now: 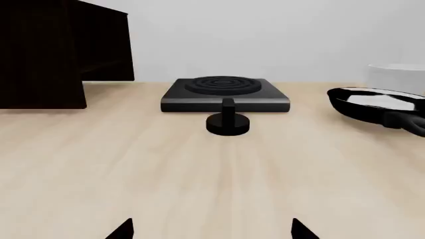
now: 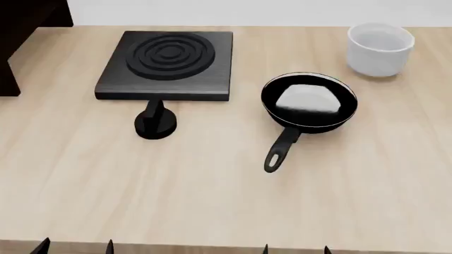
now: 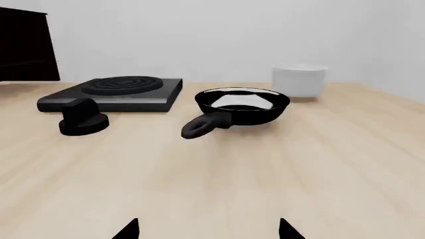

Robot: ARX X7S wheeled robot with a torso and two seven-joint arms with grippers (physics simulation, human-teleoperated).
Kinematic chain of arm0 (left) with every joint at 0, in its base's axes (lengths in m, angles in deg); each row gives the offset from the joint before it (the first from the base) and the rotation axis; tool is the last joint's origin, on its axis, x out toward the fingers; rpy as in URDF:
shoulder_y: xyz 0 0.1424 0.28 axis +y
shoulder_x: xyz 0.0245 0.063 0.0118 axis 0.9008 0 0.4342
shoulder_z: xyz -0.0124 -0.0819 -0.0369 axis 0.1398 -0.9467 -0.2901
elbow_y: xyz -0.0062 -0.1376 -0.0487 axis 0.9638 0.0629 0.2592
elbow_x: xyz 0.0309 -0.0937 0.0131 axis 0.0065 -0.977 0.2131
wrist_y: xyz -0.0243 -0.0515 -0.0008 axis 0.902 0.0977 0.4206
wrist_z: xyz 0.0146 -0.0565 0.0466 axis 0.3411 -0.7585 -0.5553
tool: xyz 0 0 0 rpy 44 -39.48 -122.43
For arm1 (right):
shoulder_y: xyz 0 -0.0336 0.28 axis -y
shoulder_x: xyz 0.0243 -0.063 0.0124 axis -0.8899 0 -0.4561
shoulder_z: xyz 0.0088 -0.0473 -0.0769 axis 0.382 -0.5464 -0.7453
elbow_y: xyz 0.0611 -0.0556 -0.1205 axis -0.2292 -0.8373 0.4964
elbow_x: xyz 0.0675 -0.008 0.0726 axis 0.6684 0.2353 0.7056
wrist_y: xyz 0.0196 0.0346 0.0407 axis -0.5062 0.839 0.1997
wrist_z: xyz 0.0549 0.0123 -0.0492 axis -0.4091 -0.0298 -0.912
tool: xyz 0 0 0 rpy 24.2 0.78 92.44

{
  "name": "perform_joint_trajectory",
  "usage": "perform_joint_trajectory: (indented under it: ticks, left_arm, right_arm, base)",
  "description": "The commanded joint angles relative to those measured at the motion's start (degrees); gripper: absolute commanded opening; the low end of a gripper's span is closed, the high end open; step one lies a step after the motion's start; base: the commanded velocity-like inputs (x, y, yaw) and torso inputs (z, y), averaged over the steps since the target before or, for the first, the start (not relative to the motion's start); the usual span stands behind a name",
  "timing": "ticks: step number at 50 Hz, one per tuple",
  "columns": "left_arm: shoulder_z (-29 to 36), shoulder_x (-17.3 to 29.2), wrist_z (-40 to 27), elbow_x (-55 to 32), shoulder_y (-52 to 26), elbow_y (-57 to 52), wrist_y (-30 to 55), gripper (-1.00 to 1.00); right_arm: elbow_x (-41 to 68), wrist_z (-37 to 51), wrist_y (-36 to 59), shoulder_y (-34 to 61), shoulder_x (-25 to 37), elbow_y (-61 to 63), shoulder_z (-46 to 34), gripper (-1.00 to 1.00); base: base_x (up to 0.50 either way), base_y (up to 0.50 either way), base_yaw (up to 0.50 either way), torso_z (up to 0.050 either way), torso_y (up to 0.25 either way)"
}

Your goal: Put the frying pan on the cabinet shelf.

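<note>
The frying pan (image 2: 308, 100) sits on the wooden table right of centre, black with a pale inside, its handle (image 2: 280, 150) pointing toward the front edge. It also shows in the right wrist view (image 3: 242, 105) and at the edge of the left wrist view (image 1: 375, 103). The dark cabinet (image 2: 21, 32) stands at the far left corner, and shows in the left wrist view (image 1: 53, 52). My left gripper (image 2: 74, 247) and right gripper (image 2: 295, 250) are both open and empty at the table's front edge; only their fingertips show.
A square black hob plate (image 2: 168, 64) with concentric rings lies at back centre-left. A black knob-like piece (image 2: 154, 123) stands in front of it. A white cylindrical bowl (image 2: 380, 49) stands at the back right.
</note>
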Motion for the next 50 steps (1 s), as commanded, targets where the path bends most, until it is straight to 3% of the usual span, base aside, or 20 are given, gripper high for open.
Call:
perform_joint_trajectory:
  ticks: [1, 13, 50]
  left_arm:
    - [0.6, 0.6, -0.6, -0.6, 0.0, 0.0, 0.0, 1.00]
    - [3.8, 3.0, -2.4, -1.4, 0.8, -0.8, -0.6, 1.00]
    - [6.6, 5.5, -3.9, -5.6, -0.6, 3.4, -2.7, 1.00]
  right_arm:
    - [0.5, 0.7, 0.0, 0.0, 0.5, 0.0, -0.7, 1.00]
    - [-0.5, 4.3, -0.1, 0.0, 2.7, -0.1, -4.4, 1.00]
    - [3.0, 7.4, 1.5, -0.2, 5.4, 1.9, -7.4, 1.00]
  base:
    - [0.00, 0.00, 0.00, 0.000, 0.000]
    - [0.00, 0.00, 0.00, 0.002, 0.000]
    - [0.00, 0.00, 0.00, 0.050, 0.037]
